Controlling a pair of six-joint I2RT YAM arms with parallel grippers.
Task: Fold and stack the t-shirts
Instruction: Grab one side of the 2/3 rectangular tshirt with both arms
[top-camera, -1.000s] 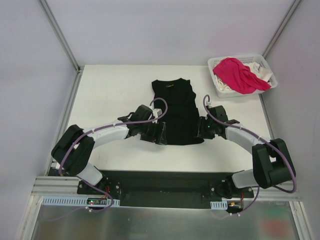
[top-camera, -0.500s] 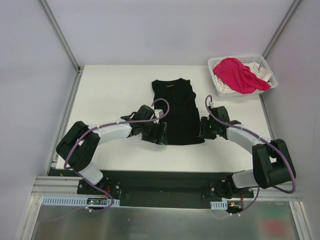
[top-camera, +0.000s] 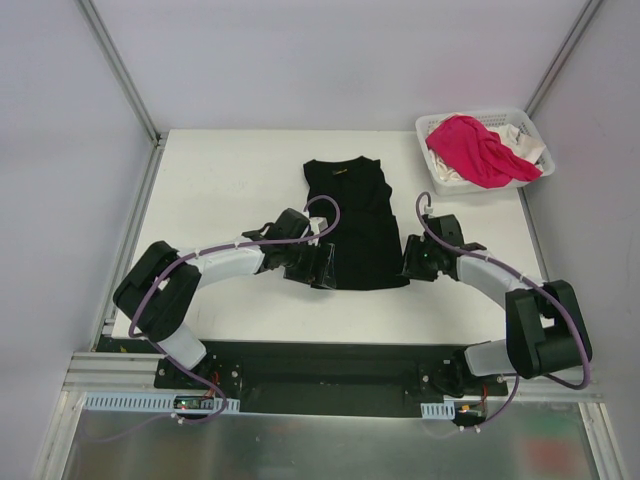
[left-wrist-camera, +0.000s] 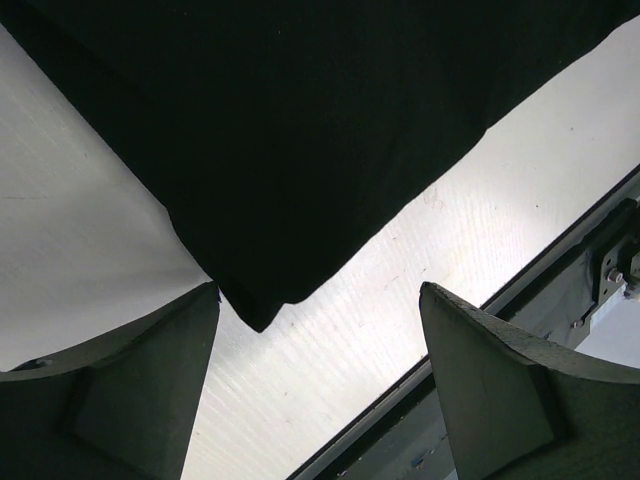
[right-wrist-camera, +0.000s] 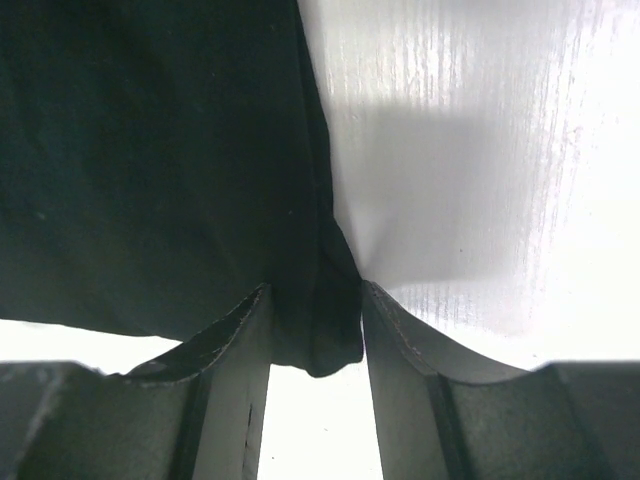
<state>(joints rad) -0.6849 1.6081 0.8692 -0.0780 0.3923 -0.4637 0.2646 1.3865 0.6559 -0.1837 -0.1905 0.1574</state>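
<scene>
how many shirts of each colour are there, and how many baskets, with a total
black shirt: 1
pink shirt: 1
white shirt: 1
basket: 1
total: 4

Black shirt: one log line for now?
black shirt flat on table | left gripper open, at near-left corner | right gripper part open, at near-right corner | pink shirt, white shirt in basket

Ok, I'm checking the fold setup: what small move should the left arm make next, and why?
Probably close the jaws of the left gripper: they stand wide open with the hem corner of the black t-shirt lying between them, ungripped, while the right gripper has its corner between narrow jaws.
</scene>
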